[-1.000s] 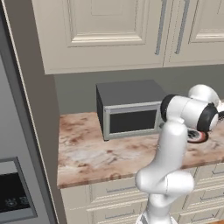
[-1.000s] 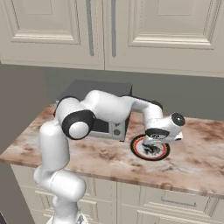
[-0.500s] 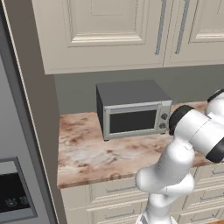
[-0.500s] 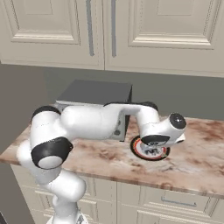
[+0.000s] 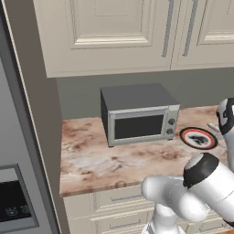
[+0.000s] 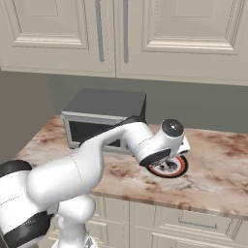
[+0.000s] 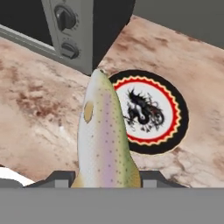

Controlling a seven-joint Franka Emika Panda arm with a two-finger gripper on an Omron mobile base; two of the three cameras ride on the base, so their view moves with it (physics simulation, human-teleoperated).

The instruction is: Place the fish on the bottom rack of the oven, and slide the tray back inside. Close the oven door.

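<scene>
The fish [image 7: 103, 135], pale and speckled with a pinkish stripe, stands lengthwise between my fingers in the hand view. My gripper [image 7: 107, 177] is shut on the fish near its tail end, and its head points toward the grey countertop box. It hangs above the marble counter, just beside a round black plate [image 7: 175, 118] with a red and yellow ring. From the right base view my hand [image 6: 169, 138] hovers over that plate [image 6: 177, 169]. The bottom rack, the tray and the oven door are out of view.
A small grey countertop box [image 5: 137, 116] with two knobs stands at the back of the counter [image 5: 91, 160], left of the plate [image 5: 199, 138]. Cream wall cabinets hang above and drawers sit below. A tall grey unit with a black panel [image 5: 13, 205] fills the far left.
My arm's elbow has swung down and forward in front of the counter. The hand stays by the plate with the fish still held.
</scene>
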